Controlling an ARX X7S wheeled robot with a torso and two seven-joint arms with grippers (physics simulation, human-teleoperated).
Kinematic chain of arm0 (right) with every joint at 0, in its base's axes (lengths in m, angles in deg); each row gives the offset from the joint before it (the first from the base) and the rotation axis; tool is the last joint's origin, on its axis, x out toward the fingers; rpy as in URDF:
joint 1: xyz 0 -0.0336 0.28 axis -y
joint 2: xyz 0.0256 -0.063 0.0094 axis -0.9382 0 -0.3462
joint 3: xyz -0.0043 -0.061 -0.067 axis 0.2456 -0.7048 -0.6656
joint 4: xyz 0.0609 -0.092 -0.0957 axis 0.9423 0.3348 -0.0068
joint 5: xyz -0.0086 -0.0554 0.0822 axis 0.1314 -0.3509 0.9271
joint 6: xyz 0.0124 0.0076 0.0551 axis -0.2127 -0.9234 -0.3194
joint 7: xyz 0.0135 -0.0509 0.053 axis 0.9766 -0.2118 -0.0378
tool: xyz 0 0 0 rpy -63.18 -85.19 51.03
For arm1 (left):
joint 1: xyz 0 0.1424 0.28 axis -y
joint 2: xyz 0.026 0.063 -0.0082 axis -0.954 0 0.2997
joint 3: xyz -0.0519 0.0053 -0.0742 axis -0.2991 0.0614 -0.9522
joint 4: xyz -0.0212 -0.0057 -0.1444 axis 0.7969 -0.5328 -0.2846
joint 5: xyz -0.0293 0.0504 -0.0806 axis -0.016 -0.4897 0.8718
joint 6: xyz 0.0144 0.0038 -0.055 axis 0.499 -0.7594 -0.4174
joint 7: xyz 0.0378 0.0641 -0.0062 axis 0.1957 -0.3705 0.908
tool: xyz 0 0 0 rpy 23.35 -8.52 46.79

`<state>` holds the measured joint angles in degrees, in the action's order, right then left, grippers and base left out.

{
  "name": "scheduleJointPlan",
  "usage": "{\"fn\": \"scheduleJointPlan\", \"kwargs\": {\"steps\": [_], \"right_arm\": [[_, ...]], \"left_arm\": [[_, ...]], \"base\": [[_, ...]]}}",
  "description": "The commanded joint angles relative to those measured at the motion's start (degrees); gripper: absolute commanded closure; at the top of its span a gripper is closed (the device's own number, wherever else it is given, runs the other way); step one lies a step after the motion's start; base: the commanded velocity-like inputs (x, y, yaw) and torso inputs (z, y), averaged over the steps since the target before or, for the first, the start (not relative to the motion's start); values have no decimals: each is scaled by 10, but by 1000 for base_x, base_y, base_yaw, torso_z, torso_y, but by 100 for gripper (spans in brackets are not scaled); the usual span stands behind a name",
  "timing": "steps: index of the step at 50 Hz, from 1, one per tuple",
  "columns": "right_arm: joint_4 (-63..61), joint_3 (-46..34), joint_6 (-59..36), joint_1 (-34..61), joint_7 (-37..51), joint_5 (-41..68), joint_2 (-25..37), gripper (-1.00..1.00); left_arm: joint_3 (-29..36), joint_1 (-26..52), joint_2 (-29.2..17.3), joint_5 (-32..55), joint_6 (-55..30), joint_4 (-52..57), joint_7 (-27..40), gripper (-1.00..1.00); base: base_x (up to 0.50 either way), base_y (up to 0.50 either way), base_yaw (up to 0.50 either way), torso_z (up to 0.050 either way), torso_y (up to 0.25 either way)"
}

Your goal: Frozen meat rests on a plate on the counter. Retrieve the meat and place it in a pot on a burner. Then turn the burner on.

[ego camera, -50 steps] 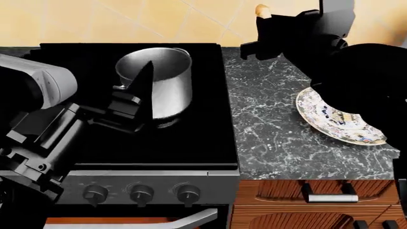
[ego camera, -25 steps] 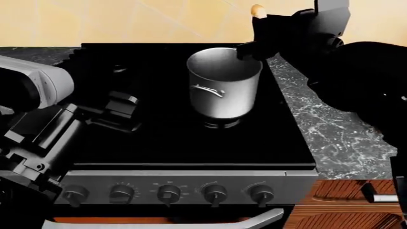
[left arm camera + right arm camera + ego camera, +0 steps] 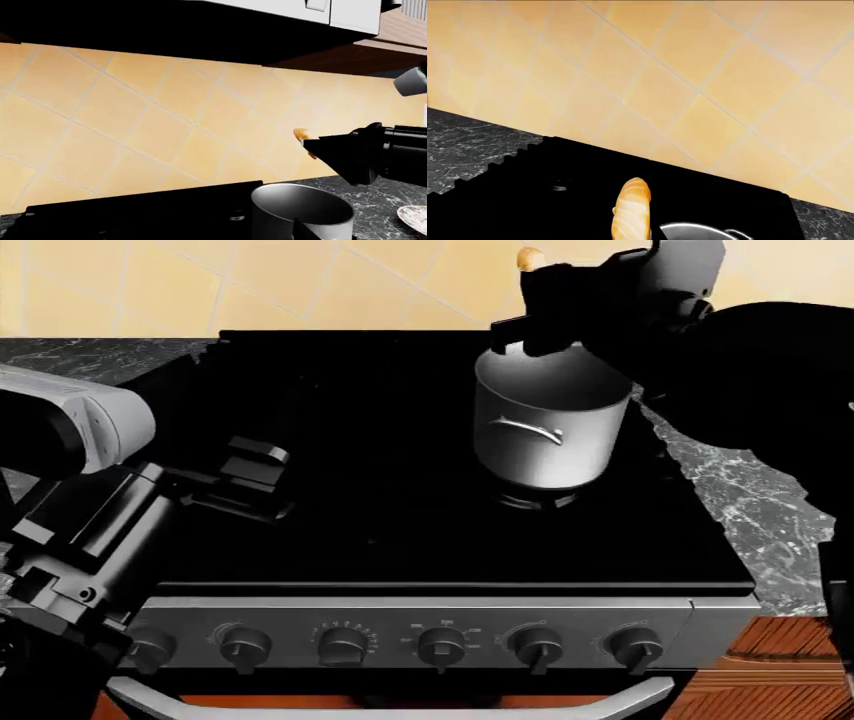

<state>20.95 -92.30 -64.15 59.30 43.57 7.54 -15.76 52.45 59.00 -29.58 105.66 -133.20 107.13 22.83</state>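
Right tool is clamped on the frozen meat — the orange end sticks up out of it, up by the tiled wall and right above the back rim of the pot. Pot's sitting on a burner on the right side of the stove, with the marble tabletop just beside it. My left tool hangs low over the left half of the stove, well away from the pot — honestly can't tell if it's spread or pressed together. Knobs run along the front.
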Motion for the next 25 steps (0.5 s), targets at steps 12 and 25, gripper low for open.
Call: {"fn": "scheduleJointPlan", "kwargs": {"steps": [12,25], "right_arm": [[207,-31,-94,147,-64,10,-56,100],[433,-121,-81,233,-199,-77,-101,100]], "left_arm": [[-1,-36,13,-32,23,-9,-35,-100],[2,-50,24,-61,39,-24,-63,-100]], "base": [[0,0,0,0,0],[0,0,0,0,0]]}}
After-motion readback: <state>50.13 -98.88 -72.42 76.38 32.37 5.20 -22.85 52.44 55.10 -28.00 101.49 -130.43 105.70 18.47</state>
